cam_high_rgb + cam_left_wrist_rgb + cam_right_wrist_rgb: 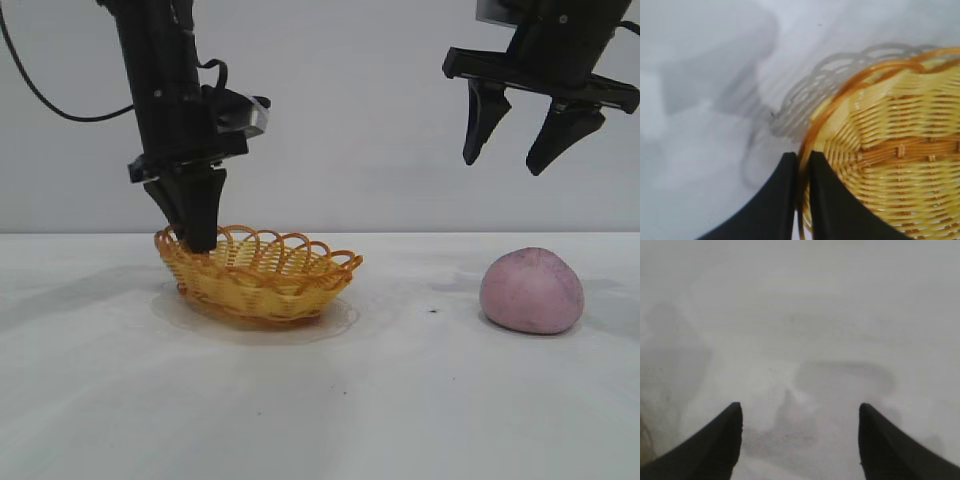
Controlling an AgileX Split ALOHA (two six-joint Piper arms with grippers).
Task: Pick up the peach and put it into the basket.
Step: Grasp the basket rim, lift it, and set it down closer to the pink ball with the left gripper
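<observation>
With the left gripper (199, 240) pinched shut on the basket (262, 275) rim, that light wicker could tip or drag, while the peach (531, 291) sits untouched on the table (320, 400), well apart, below the open, empty right gripper (520, 140)

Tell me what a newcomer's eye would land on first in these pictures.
First, the left tool, pinched shut on the looped orange rim at the left end of the yellow wicker basket; the left wrist view shows the rim caught between its fingers. Next, the pinkish-purple peach, alone on the white table at the right, well apart from the basket. Above it hangs the right tool, open and empty.
</observation>
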